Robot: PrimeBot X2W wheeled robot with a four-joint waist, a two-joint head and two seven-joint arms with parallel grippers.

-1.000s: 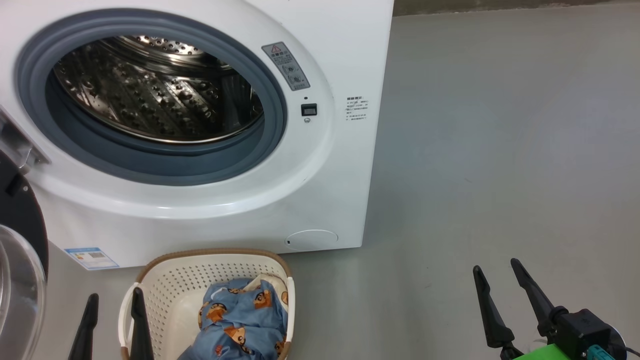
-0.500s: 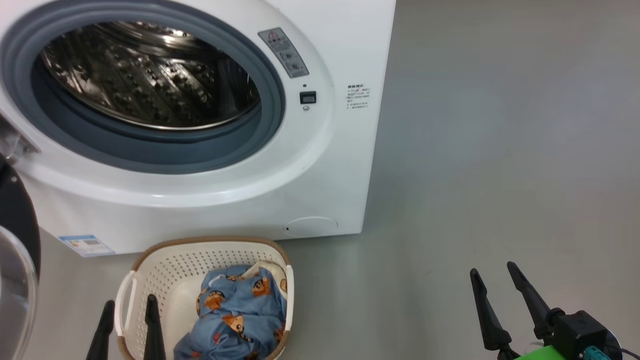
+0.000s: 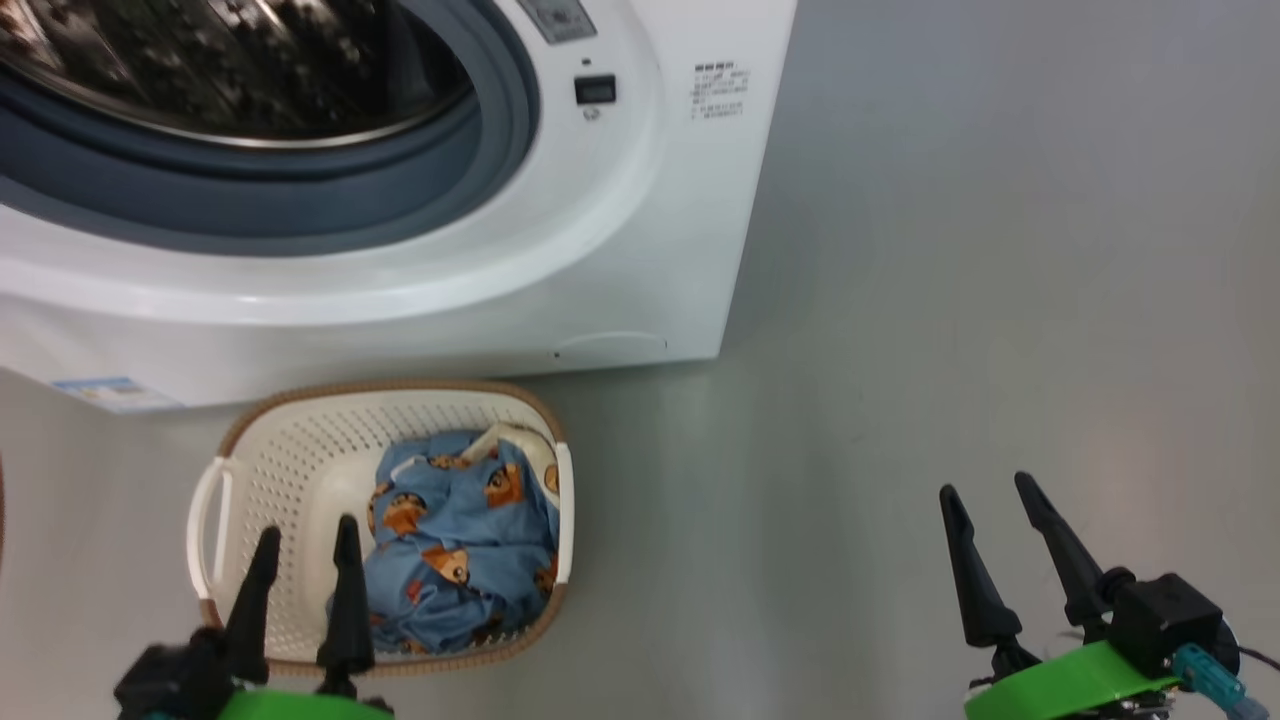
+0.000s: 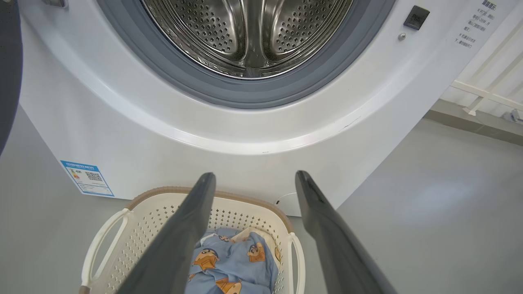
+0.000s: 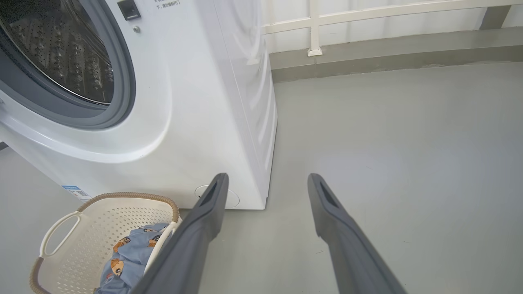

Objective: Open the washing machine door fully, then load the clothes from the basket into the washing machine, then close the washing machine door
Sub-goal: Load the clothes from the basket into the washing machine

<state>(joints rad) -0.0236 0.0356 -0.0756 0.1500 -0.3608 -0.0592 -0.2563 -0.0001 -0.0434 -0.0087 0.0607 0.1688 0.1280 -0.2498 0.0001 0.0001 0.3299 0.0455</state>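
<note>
The clothes (image 3: 455,540), light blue fabric with orange-brown bears and a scrap of cream cloth, lie bunched in the right half of the basket (image 3: 300,440), at the lower left of the head view, just before the washing machine (image 3: 640,230). Its steel drum (image 4: 249,32) looks empty (its mouth stands uncovered), so loading is likely the step in hand. The left gripper (image 3: 307,528) hovers over the basket's near rim, jaws spread and empty. The right gripper (image 3: 985,487), lower right, is spread too. The next move calls for lowering the left fingers into the bundle and closing.

Grey floor (image 3: 1000,250) w/ washing machine (image 3: 640,270) & basket (image 3: 290,470) on it (basket just in front)
</note>
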